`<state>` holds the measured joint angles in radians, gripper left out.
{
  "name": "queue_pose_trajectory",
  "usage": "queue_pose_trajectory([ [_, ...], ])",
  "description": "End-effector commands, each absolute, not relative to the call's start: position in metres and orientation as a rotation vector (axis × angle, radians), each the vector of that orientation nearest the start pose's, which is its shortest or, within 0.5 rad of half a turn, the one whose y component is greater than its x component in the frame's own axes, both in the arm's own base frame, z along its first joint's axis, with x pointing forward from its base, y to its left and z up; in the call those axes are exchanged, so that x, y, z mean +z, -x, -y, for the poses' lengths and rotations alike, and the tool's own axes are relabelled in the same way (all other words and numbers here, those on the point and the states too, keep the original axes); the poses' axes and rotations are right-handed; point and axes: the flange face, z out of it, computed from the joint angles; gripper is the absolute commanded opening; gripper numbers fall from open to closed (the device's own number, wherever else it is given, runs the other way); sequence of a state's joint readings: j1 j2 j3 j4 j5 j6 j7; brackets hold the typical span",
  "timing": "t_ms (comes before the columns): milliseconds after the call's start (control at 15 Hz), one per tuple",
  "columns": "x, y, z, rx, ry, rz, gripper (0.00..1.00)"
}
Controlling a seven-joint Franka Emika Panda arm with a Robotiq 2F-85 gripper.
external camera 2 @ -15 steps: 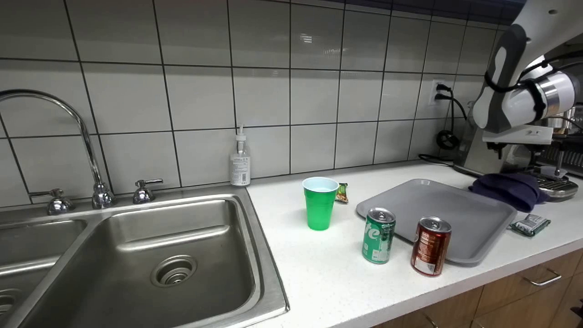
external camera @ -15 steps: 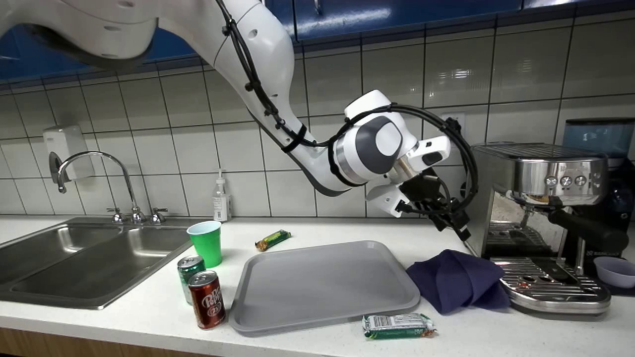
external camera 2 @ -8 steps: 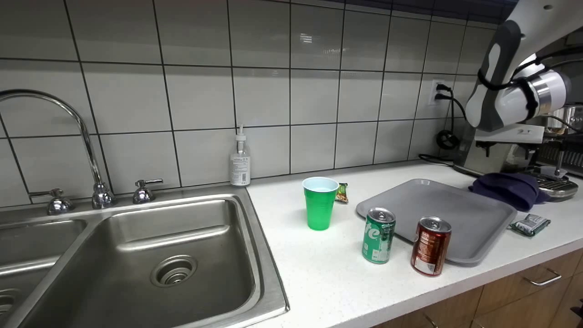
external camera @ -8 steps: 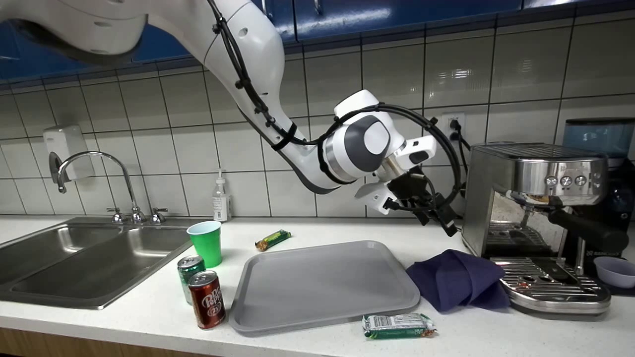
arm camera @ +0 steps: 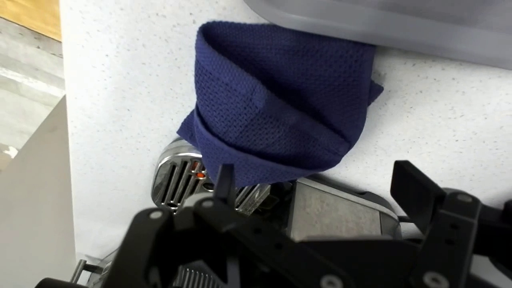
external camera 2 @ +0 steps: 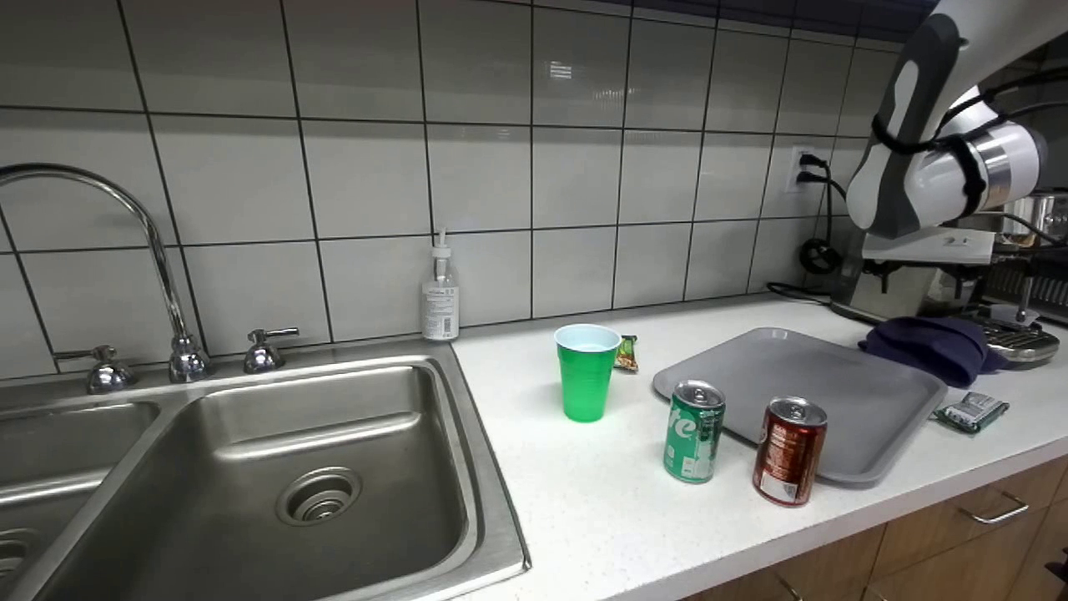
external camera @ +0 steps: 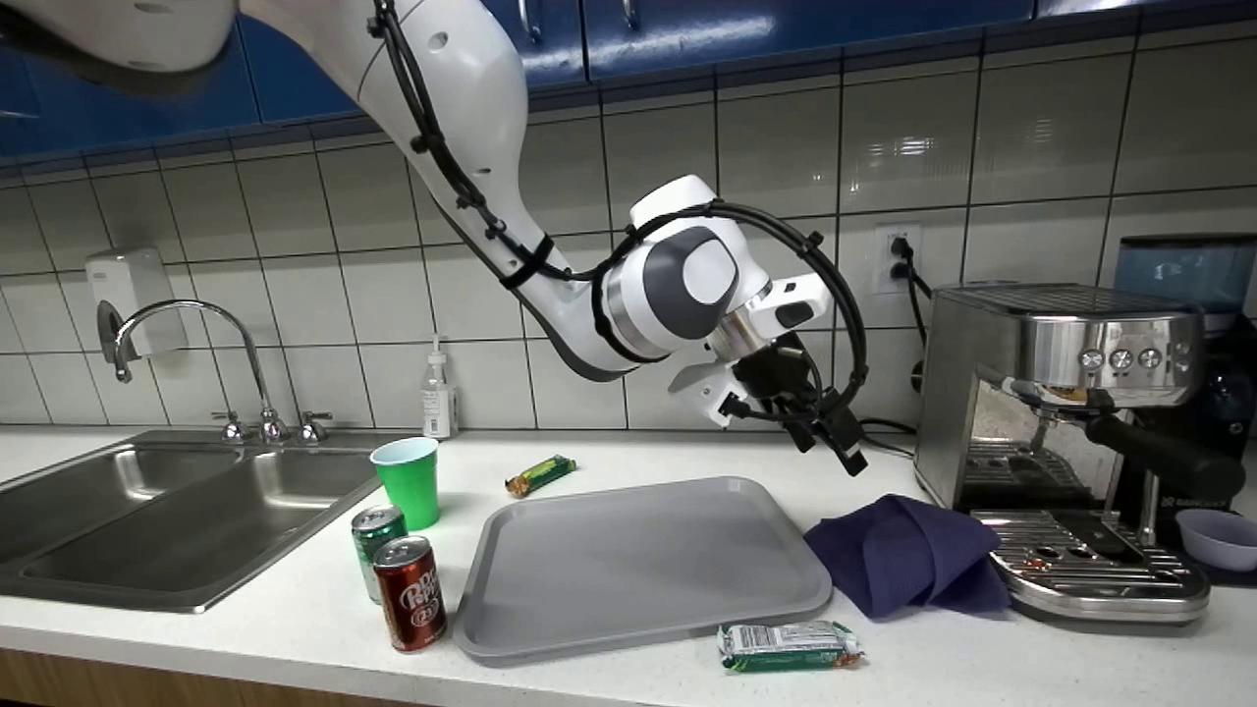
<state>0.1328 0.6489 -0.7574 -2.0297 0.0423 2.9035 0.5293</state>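
Gripper [arm camera: 316, 182] spread wide above a cloth [arm camera: 280, 108]

In an exterior view, a bar [external camera: 791, 646] lies low, right of centre; a red can [external camera: 410, 596] stands at lower left, a green can [external camera: 373, 538] just behind it. A tray [external camera: 643, 570] fills the lower middle. The cloth lies rumpled on its right, between tray and coffee machine [external camera: 1056, 344]. Above it, right of centre, the gripper hangs with jaws far apart, clear of the cloth.

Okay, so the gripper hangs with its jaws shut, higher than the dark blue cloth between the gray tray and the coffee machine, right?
Not quite: the gripper is open, jaws wide apart, as the wrist view shows. It does hang higher than the dark blue cloth between the gray tray and the coffee machine.
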Motion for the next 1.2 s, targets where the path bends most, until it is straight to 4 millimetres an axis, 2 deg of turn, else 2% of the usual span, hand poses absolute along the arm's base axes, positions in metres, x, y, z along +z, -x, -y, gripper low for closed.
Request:
queue_pose_trajectory([
  [0,0.254,-0.505,0.336,-0.640,3.051,-1.640,1.00],
  [600,0.246,-0.454,0.321,-0.537,3.026,-1.686,1.00],
  [1133,0.216,-0.417,0.317,-0.395,3.026,-1.741,1.00],
])
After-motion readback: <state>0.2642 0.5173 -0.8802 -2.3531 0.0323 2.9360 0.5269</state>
